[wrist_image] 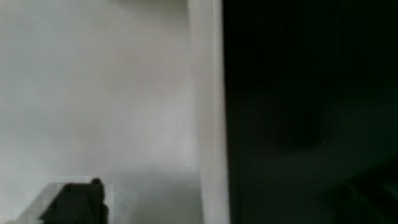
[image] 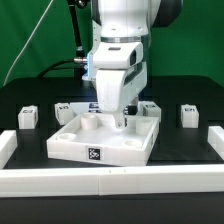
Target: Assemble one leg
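The large white tray-like piece (image: 100, 140) lies at the front middle of the black table. Four small white legs with markers stand behind it: two at the exterior view's left (image: 28, 116) (image: 63, 108) and two at its right (image: 150, 108) (image: 188, 113). My gripper (image: 120, 117) is low over the tray's back right part and holds no leg. In the wrist view the white tray surface (wrist_image: 107, 100) fills one half, ending at a straight edge against the dark table. One dark fingertip (wrist_image: 75, 203) shows over the white, far off centre. The other finger is lost in the dark.
A white rail (image: 110, 180) runs along the table's front, with raised white ends at the left (image: 6, 148) and right (image: 215, 140). The tray's front wall carries a marker tag (image: 95, 154). A green wall stands behind the arm.
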{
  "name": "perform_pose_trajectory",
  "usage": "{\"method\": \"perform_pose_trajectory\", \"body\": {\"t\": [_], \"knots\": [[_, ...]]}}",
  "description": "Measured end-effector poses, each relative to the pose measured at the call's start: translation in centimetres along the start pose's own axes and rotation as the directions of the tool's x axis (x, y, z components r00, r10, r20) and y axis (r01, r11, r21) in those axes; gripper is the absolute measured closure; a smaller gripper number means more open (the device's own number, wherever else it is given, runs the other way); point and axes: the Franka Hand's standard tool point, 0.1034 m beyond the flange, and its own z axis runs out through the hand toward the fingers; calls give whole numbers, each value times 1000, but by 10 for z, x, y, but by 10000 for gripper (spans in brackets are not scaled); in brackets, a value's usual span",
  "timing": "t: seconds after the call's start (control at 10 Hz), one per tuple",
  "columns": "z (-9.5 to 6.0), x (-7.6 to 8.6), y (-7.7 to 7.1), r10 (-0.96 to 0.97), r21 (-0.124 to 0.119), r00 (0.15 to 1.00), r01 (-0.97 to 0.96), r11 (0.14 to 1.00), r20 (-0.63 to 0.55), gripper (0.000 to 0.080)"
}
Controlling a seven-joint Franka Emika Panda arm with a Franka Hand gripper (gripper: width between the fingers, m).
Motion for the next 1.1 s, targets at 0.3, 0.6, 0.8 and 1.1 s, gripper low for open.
{"method": "perform_pose_trajectory", "body": {"t": [0.3, 0.6, 0.8, 1.1], "knots": [[9, 3, 3, 0, -6, 1000, 0, 1000, -8, 153], [9, 3, 3, 1, -5, 1000, -1, 1000, -8, 494], [9, 2, 3, 2, -4, 1000, -2, 1000, -8, 670], [9, 2, 3, 5, -4, 1000, -5, 1000, -7, 741]]}}
